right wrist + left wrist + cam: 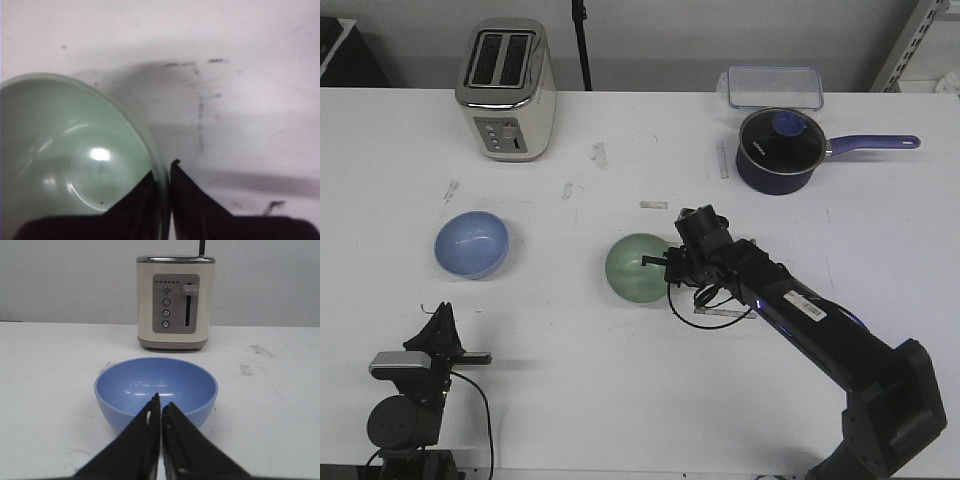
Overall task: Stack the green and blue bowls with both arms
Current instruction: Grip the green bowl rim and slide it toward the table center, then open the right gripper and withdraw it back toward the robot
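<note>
The pale green bowl [637, 268] is in the middle of the white table. My right gripper [658, 261] is shut on its right rim, one finger inside and one outside; the right wrist view shows the rim [162, 185] pinched between the black fingers [190, 200]. The light blue bowl [471, 244] sits upright on the table at the left, apart from the green one. My left gripper [442, 312] is shut and empty at the near left, a short way in front of the blue bowl [156, 390], not touching it.
A cream toaster [506, 88] stands at the back left. A dark navy saucepan with a lid and purple handle [780, 150] is at the back right, with a clear plastic container [774, 86] behind it. A small grey strip [654, 205] lies behind the green bowl.
</note>
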`<action>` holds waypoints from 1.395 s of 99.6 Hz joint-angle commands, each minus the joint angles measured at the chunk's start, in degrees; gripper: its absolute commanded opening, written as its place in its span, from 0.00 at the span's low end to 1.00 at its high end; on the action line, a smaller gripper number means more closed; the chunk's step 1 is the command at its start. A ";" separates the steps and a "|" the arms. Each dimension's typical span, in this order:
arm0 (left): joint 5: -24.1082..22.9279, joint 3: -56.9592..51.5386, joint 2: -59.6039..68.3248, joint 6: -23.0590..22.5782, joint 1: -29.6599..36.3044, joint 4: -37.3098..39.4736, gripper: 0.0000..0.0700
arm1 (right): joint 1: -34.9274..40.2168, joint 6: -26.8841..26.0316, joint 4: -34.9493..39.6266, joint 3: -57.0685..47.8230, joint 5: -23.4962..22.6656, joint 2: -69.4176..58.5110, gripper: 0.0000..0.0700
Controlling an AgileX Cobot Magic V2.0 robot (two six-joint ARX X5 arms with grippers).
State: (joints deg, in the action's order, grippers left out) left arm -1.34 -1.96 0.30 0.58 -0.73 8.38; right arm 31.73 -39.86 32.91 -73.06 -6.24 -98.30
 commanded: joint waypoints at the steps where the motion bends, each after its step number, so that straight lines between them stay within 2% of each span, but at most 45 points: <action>1: 0.02 1.27 -0.11 0.11 -0.11 0.68 0.00 | 0.79 -0.92 -0.92 -1.27 0.66 -1.20 0.01; 65: 0.02 1.27 -0.11 0.11 -0.11 0.68 0.00 | 1.05 -1.66 1.14 -1.27 3.72 -1.20 0.01; 91: 0.04 1.27 -0.11 0.11 -0.11 0.68 0.00 | 1.31 -1.68 1.57 -1.27 3.23 -1.20 0.03; 96: 0.02 1.27 -0.11 0.11 -0.11 0.68 0.00 | 1.46 -1.68 1.64 -1.27 3.26 -1.20 0.11; 104: 0.02 1.27 -0.11 0.13 -0.11 0.68 0.00 | 1.79 -1.68 1.62 -1.27 3.28 -1.20 0.35; 108: 0.04 1.27 -0.11 0.11 -0.11 0.68 0.00 | 2.08 -1.68 1.38 -1.27 3.37 -1.20 0.45; 126: 0.04 1.27 -0.11 0.11 -0.11 0.68 0.00 | 2.45 -1.62 0.00 -1.29 3.76 -0.96 0.46; 139: 0.02 1.27 -0.11 0.11 -0.11 0.68 0.00 | 2.34 -0.33 -0.24 -1.29 5.05 0.44 0.66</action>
State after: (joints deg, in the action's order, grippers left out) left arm -1.34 -1.96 0.30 0.58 -0.73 8.38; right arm 33.67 -40.88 33.30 -73.06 -1.85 -98.28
